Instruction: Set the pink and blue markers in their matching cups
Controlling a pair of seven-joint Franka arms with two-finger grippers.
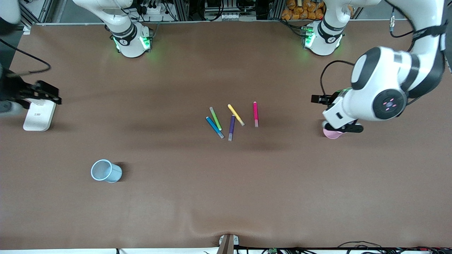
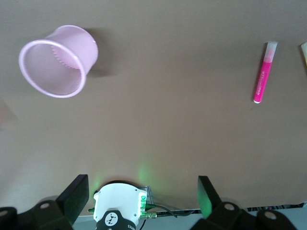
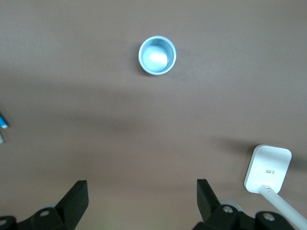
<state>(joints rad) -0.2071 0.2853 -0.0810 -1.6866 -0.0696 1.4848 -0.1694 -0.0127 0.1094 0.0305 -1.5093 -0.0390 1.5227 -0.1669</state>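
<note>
Markers lie mid-table: pink marker (image 1: 255, 113) and blue marker (image 1: 214, 127), well apart from both cups. Left gripper (image 2: 142, 193) hangs open above pink cup (image 2: 56, 61); right gripper (image 3: 140, 199) hangs open high above the table.

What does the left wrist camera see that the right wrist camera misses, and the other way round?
Only the left wrist view shows the pink cup and the pink marker lying on the table. Only the right wrist view shows the blue cup, standing upright, and a white box. Both share the brown table and, at the edge of each picture, that arm's own open fingers, holding nothing.
</note>
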